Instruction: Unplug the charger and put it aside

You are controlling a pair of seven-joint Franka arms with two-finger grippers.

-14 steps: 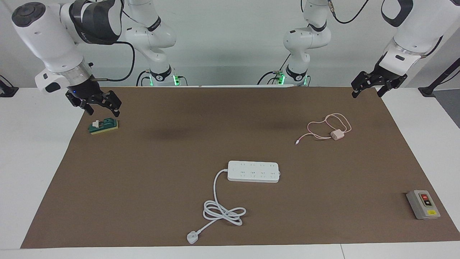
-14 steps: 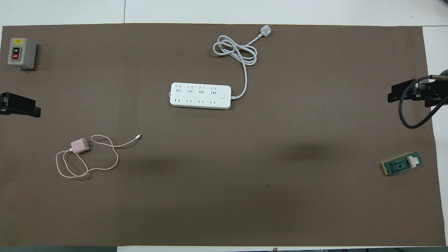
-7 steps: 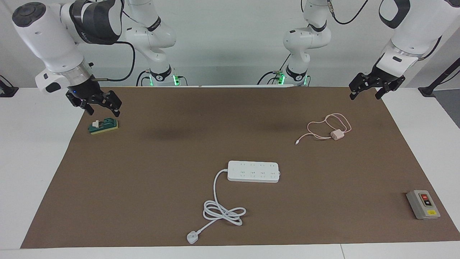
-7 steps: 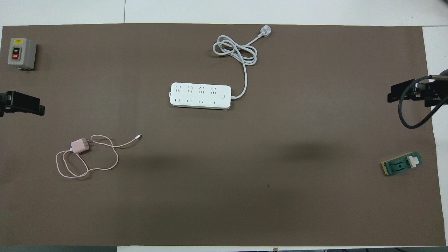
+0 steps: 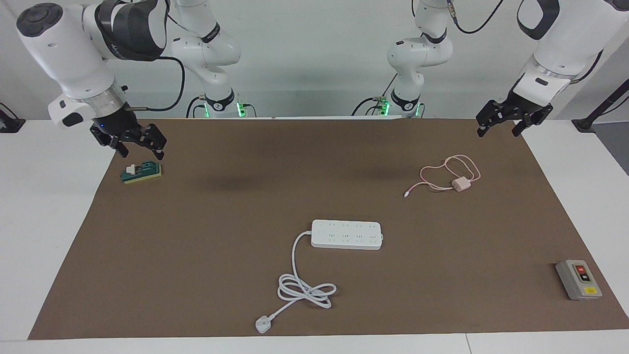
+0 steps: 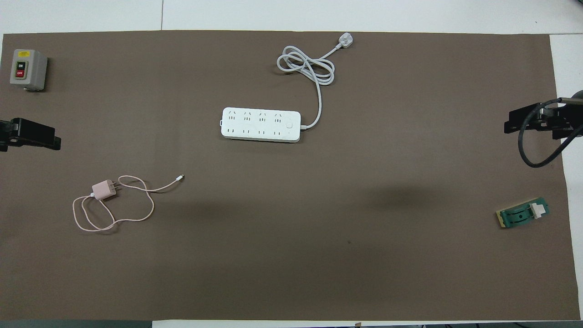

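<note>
The charger (image 5: 460, 185), a small pale pink cube with a thin looping pink cable, lies loose on the brown mat toward the left arm's end, apart from the white power strip (image 5: 346, 234). It also shows in the overhead view (image 6: 104, 190), prongs bare. No plug sits in the strip (image 6: 261, 125). My left gripper (image 5: 498, 131) hangs open and empty over the mat's edge at the left arm's end, well clear of the charger; only part of it shows in the overhead view (image 6: 32, 136). My right gripper (image 5: 141, 153) is open and empty, high above the mat and to one side of a green block (image 5: 142, 172).
The strip's thick white cord (image 5: 304, 290) coils to a plug farther from the robots. A grey switch box (image 5: 578, 280) stands at the mat's corner at the left arm's end, farthest from the robots. The green block (image 6: 524, 214) lies at the right arm's end.
My left gripper has drifted a little inward over the mat from its edge. The right arm, charger and power strip have not moved.
</note>
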